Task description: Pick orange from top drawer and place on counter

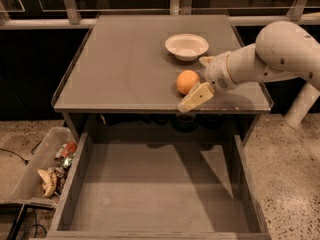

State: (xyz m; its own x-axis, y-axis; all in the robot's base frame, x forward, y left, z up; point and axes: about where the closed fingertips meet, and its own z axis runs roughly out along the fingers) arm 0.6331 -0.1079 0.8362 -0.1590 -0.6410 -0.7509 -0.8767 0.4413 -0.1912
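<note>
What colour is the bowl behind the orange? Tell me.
White bowl on the counter, clearest in camera view; end effector beside the orange.
</note>
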